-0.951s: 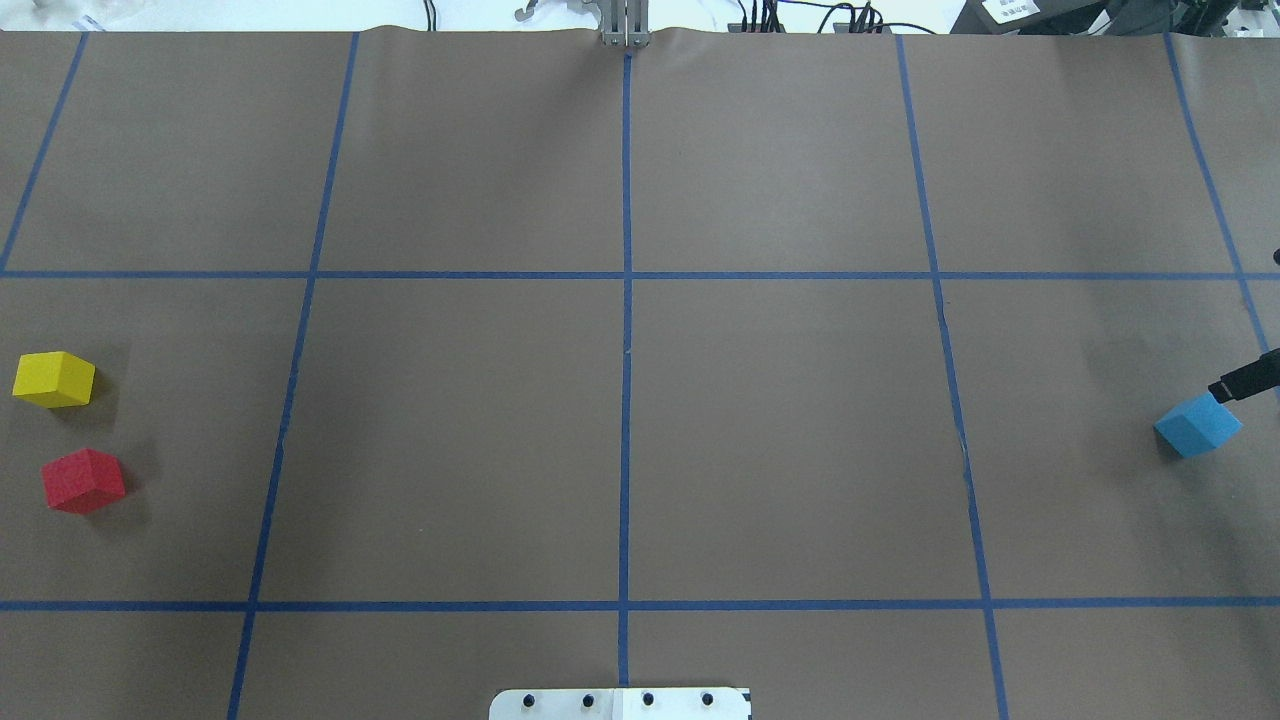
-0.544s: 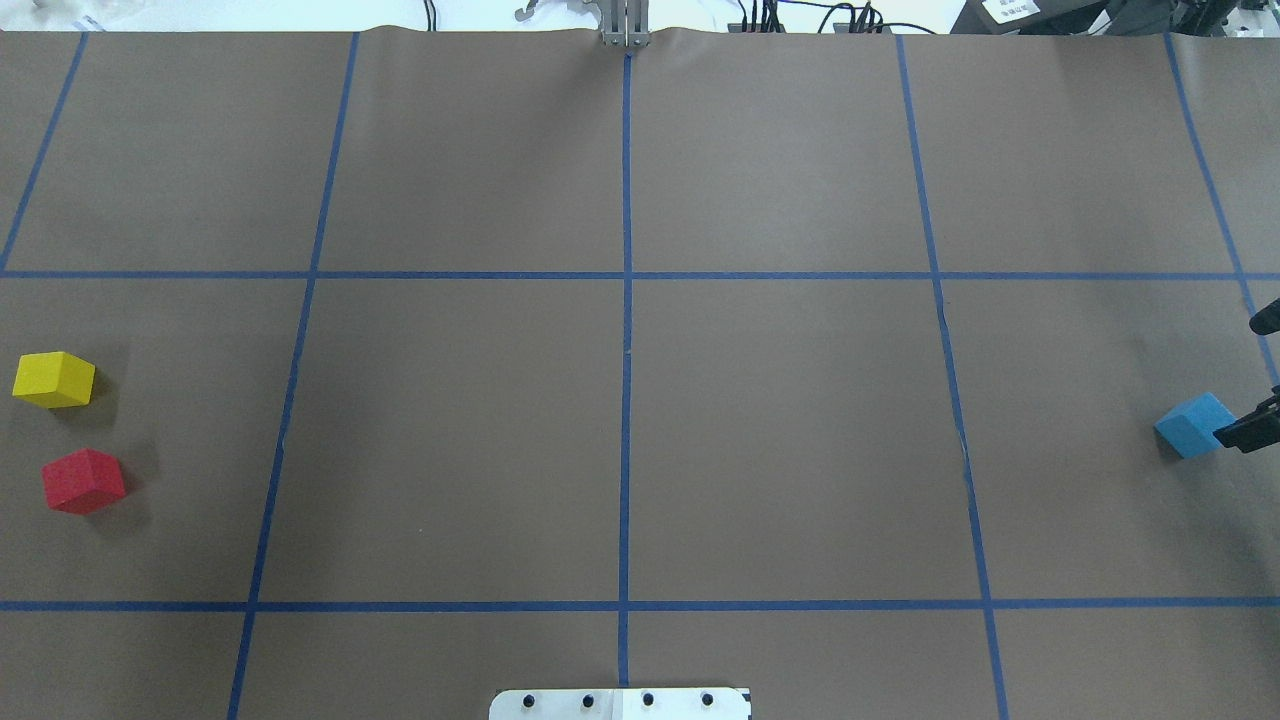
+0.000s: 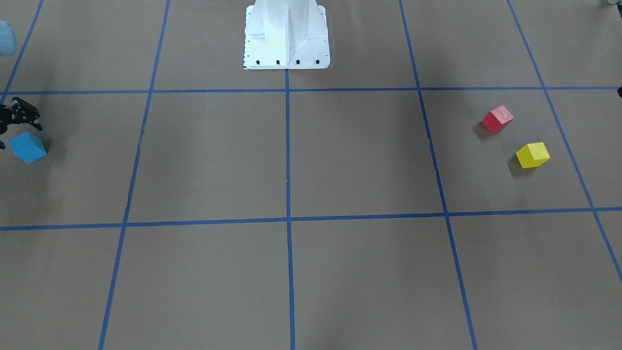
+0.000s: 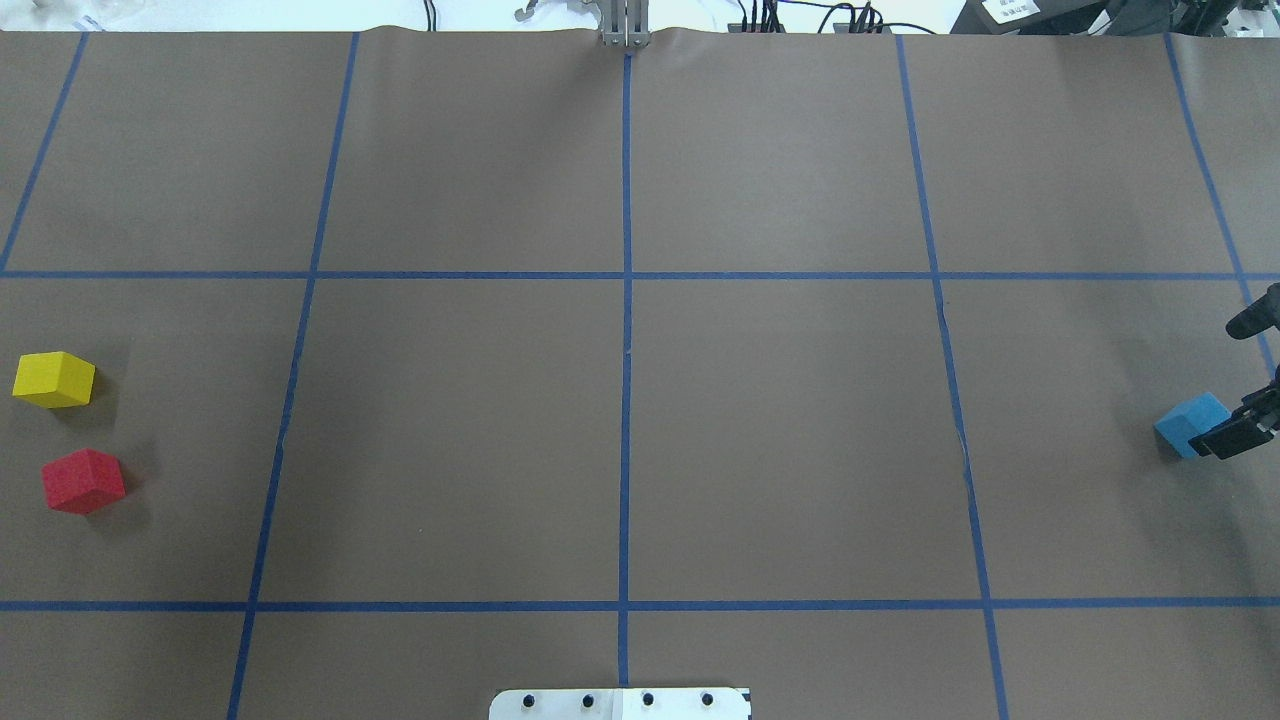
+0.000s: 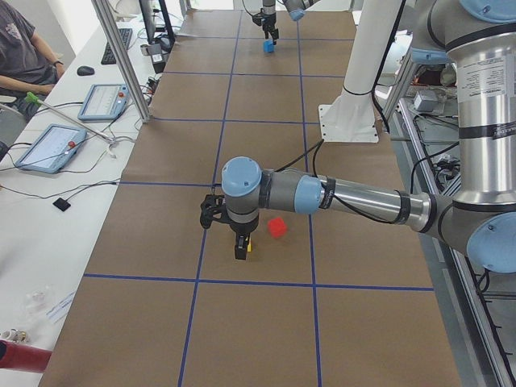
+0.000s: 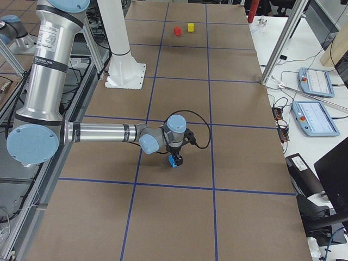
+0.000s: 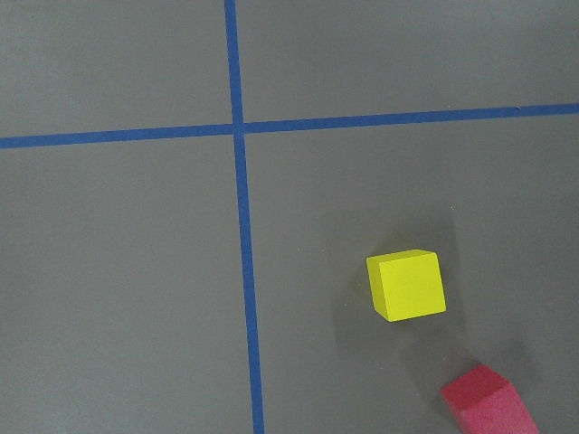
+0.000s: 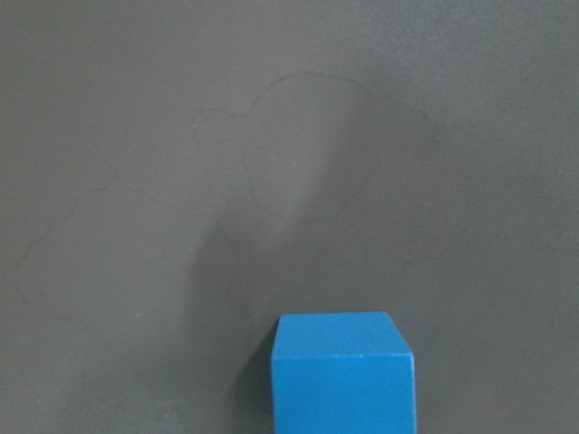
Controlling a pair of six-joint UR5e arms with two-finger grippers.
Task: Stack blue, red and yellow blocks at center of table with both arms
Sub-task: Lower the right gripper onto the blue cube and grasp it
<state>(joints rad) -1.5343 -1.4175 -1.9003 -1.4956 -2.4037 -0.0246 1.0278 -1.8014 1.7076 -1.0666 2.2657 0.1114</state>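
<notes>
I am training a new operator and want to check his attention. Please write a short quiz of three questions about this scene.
1. True or false: the blue block already lies at the center of the table.
2. Of the red block and the yellow block, which lies nearer to the robot's base? A. red B. yellow
3. Fill in: the right gripper is closest to the ____ block.

Key: 1 false; 2 A; 3 blue.
</notes>
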